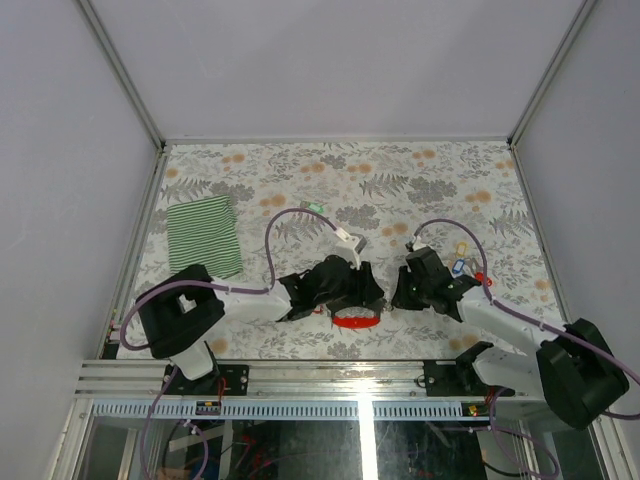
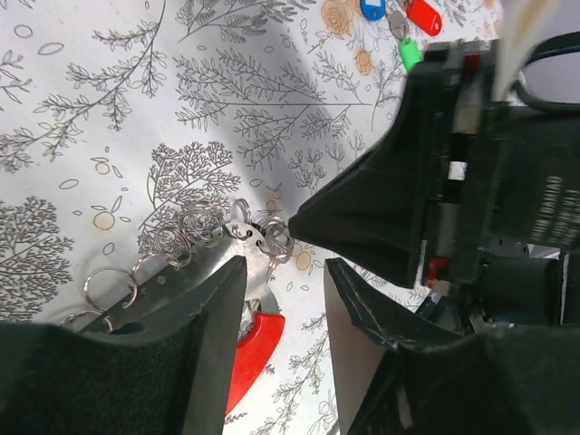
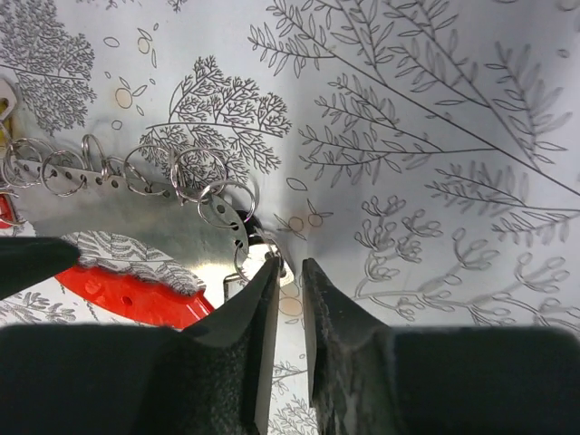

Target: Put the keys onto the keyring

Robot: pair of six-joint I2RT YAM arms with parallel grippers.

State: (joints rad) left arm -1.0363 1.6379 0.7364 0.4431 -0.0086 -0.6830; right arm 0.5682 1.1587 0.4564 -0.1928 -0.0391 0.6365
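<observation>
Metal keyring (image 3: 136, 217) below left fingers (image 2: 204, 362), right fingers (image 3: 231, 362) beside

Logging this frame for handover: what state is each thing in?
left end effector: part open above the keyring, holding nothing
right end effector: narrowly open, tips at the keyring's end
keyring: lying on the table below left jaws, its end at right tips
keys: lying loose, off the keyring
green striped cloth: lying flat
</observation>
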